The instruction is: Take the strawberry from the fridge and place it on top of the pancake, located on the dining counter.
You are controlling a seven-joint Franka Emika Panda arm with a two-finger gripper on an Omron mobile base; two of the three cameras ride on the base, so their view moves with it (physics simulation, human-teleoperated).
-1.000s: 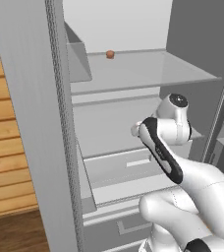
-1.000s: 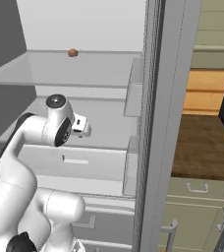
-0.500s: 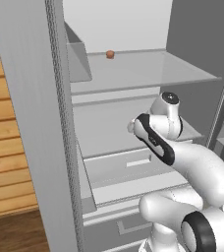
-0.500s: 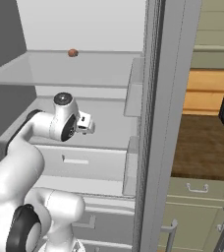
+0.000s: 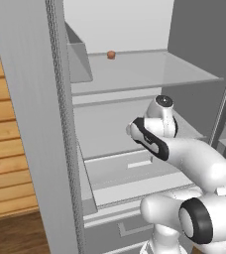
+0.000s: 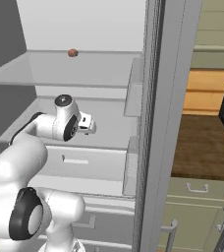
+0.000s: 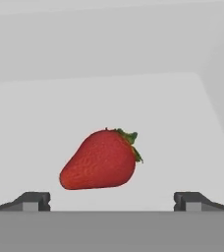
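Open fridge (image 5: 135, 74) with the arm reaching into its interior. A small reddish-brown item lies on the upper pale shelf (image 5: 149, 69), far back near the rear wall, at about 11 o'clock from the arm's wrist in the left base view; in the right base view the same item (image 6: 72, 52) sits at roughly 12 o'clock above the wrist, well apart from it. The wrist itself hangs at the level of the shelf below, over the lower drawer (image 5: 135, 168).

Hand view: the strawberry (image 7: 100, 160) lies on its side on the pale surface, green leaves pointing toward 2 o'clock, tip toward 8 o'clock. The gripper (image 7: 112, 201) is spread wide, its two dark fingertips (image 7: 33, 201) standing at the lower left and lower right, with the fruit between them but beyond them, untouched. Nothing is held.

At 3 o'clock in the right base view, past the fridge's door edge (image 6: 155, 123), a dark brown counter top (image 6: 202, 147) runs above green cabinets (image 6: 197, 206).
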